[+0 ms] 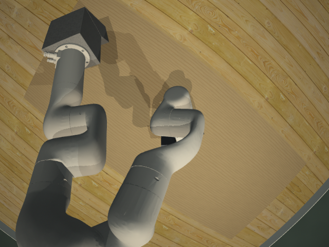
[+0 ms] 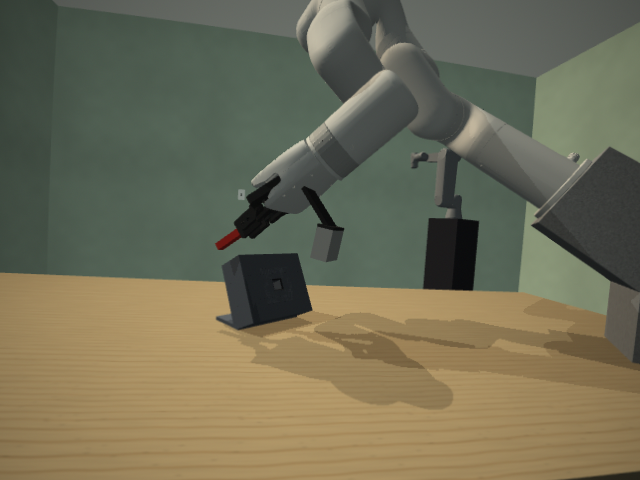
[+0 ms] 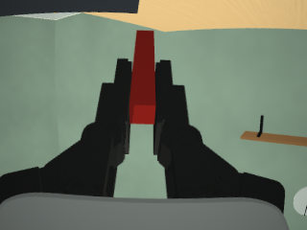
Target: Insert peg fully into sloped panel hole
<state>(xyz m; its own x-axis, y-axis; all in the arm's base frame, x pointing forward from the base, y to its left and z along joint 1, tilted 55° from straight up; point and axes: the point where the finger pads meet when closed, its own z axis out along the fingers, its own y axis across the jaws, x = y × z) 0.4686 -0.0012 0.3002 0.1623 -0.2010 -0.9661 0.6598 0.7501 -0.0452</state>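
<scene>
My gripper is shut on the red peg, which sticks out past the black fingers and points down to the left. In the wrist view the peg sits between the two fingers. The dark sloped panel stands on the table just below and right of the peg tip, with its square hole on the face turned toward the exterior camera. The peg is in the air, apart from the panel. In the top view the arm hides the peg and most of the panel.
The arm's grey base block stands at the right edge of the table. A black pedestal with a grey stand is behind the table. The wrist camera box hangs over the panel's top right.
</scene>
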